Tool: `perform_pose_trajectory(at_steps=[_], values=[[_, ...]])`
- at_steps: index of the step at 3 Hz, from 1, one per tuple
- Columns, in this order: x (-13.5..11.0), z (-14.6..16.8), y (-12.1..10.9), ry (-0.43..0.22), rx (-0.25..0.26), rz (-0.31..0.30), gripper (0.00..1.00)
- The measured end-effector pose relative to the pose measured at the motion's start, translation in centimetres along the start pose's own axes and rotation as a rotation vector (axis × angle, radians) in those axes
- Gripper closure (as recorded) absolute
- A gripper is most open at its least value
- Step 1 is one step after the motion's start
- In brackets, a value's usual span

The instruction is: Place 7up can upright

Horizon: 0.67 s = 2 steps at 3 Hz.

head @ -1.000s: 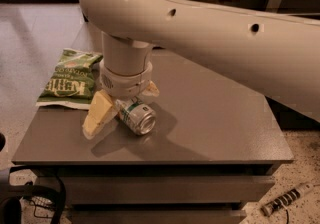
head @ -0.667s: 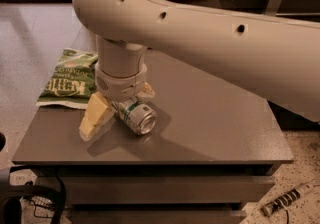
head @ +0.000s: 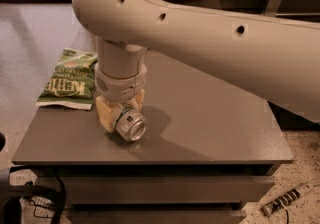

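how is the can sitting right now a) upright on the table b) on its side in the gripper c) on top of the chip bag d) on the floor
b: the can lies on its side on the table, one end toward the camera, with the gripper closing around it.

Silver 7up can (head: 131,126) on its side, within the claw (head: 121,113)

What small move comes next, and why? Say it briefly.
Probably finish closing the hand. The hand is still closing on the can, which lies on its side on the table, one end toward the camera. It likely needs a firm grip before being turned upright.
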State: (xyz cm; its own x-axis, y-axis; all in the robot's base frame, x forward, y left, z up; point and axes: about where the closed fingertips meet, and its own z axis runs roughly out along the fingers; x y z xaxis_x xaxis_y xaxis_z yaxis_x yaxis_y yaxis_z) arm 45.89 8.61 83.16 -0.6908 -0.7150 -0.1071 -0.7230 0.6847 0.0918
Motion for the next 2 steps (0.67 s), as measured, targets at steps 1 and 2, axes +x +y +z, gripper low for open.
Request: perform_pose_trajectory(at_steps=[1,2], values=[[-0.01,0.03,0.06,-0.001,0.0,-0.001,0.79],[-0.03,0.06,0.13,-0.001,0.001,-0.003,1.0]])
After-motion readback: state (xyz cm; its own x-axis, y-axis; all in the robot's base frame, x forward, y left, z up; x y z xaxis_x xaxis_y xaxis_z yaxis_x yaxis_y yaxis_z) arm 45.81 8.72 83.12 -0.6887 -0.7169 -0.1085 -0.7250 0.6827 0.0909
